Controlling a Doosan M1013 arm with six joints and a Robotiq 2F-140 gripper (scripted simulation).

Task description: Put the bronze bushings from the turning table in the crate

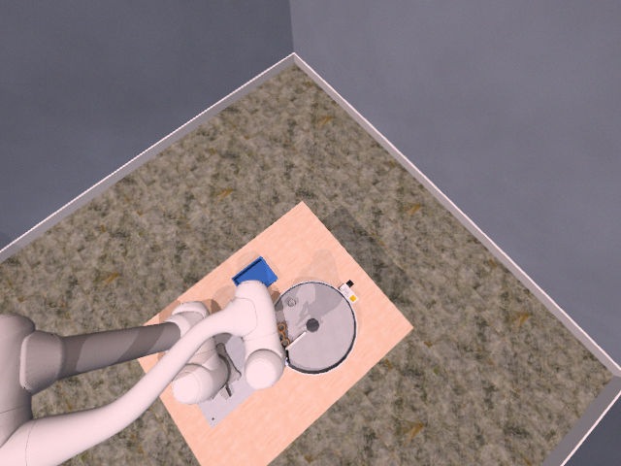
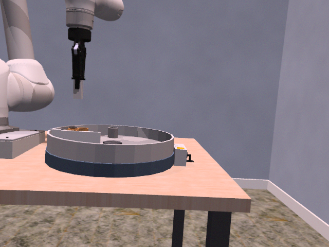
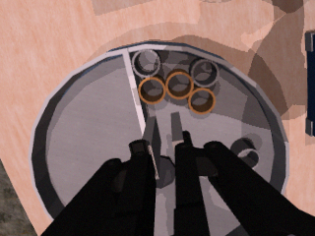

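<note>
The turning table (image 1: 331, 350) (image 2: 111, 154) (image 3: 84, 128) is a round grey pan. In the wrist view three bronze bushings (image 3: 152, 102) (image 3: 179, 97) (image 3: 202, 113) stand grouped near its far rim. One steel bushing (image 3: 147, 76) is beside the divider behind them, another steel bushing (image 3: 218, 75) stands behind them to the right, and a third steel bushing (image 3: 242, 147) (image 2: 112, 132) (image 1: 291, 302) stands apart at the right. My gripper (image 2: 77, 97) (image 3: 165, 127) is shut with a narrow gap, empty, high above the turning table. The blue crate (image 1: 264, 274) (image 3: 311, 84) is partly hidden by the arm in the top view; its inside is not clear.
A thin upright divider (image 3: 132, 79) (image 1: 297, 340) (image 2: 82, 136) runs from the rim toward the dark hub (image 1: 312, 324). A white box with a yellow button (image 1: 348, 292) (image 2: 180, 155) sits against the turning table's outer side. The arm's grey base plate (image 1: 215, 416) is on the tabletop.
</note>
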